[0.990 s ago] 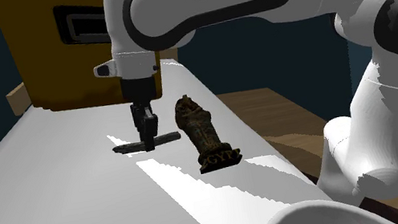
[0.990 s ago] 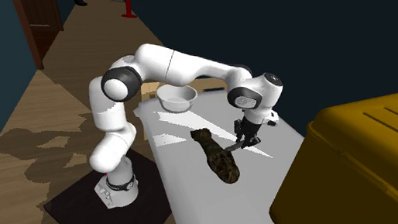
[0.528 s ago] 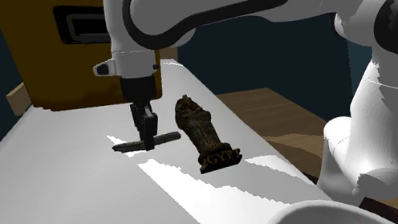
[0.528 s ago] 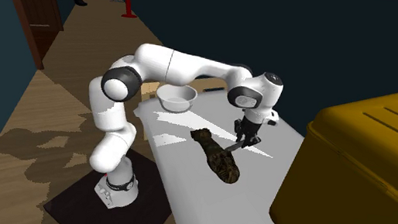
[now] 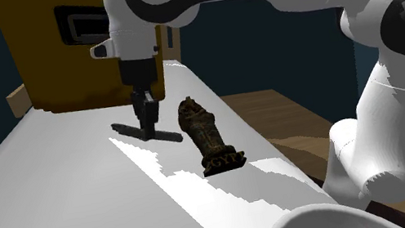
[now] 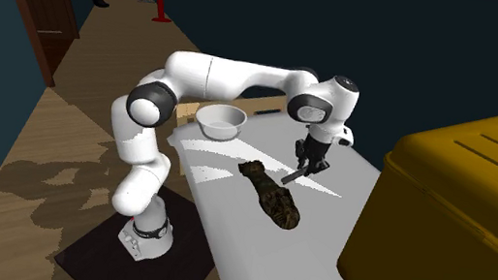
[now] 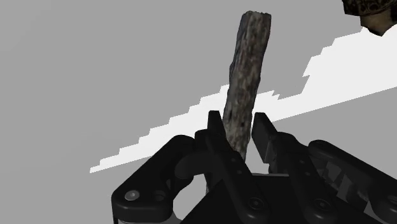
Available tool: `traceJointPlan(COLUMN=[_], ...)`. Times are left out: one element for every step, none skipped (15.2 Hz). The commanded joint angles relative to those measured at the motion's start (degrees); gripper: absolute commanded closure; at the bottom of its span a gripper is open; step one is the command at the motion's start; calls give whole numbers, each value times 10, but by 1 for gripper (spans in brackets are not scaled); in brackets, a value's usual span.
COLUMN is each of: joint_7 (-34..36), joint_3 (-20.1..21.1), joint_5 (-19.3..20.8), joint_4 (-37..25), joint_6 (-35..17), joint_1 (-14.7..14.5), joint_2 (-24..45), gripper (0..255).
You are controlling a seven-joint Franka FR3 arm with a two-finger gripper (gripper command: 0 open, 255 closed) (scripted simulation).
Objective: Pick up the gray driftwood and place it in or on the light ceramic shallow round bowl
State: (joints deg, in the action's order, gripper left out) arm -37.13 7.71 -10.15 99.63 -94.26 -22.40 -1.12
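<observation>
The driftwood (image 5: 136,131) is a thin dark grey stick, and my gripper (image 5: 150,131) is shut on its middle, holding it a little above the white table (image 5: 58,205). In the wrist view the driftwood (image 7: 248,76) sticks out between the black fingers (image 7: 215,137), which clasp it. From the second exterior view the gripper (image 6: 308,166) hangs over the table with the driftwood (image 6: 295,177) in it. The light shallow round bowl (image 6: 220,120) stands at the table's end near the arm's base; its rim (image 5: 324,223) shows at the shoulder view's lower right.
A dark brown carved figurine (image 5: 208,137) lies on the table just beside the gripper, also seen as figurine (image 6: 272,195). A big yellow chest (image 5: 59,52) stands at the table's far end, chest (image 6: 452,218). The table's edge drops to a wooden floor (image 5: 275,115).
The gripper has risen with the driftwood in it; the stick has left the table surface and now hangs above it. The arm's wrist moved upward.
</observation>
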Motion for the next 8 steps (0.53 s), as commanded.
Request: traceJointPlan(joint_7=[2, 3, 5, 6, 7, 9, 10, 11], joint_3=[0, 0, -1, -1, -1, -1, -1, -1], joint_5=[1, 1, 1, 1, 1, 2, 2, 2], joint_4=[-19, -27, -36, -46, -55, -65, -74, -84], joint_6=[16, 24, 32, 40, 48, 56, 64, 72], joint_1=[0, 0, 1, 1, 1, 1, 1, 1], joint_2=[3, 3, 5, 6, 7, 9, 10, 12], gripper=[255, 255, 255, 255, 255, 255, 255, 255])
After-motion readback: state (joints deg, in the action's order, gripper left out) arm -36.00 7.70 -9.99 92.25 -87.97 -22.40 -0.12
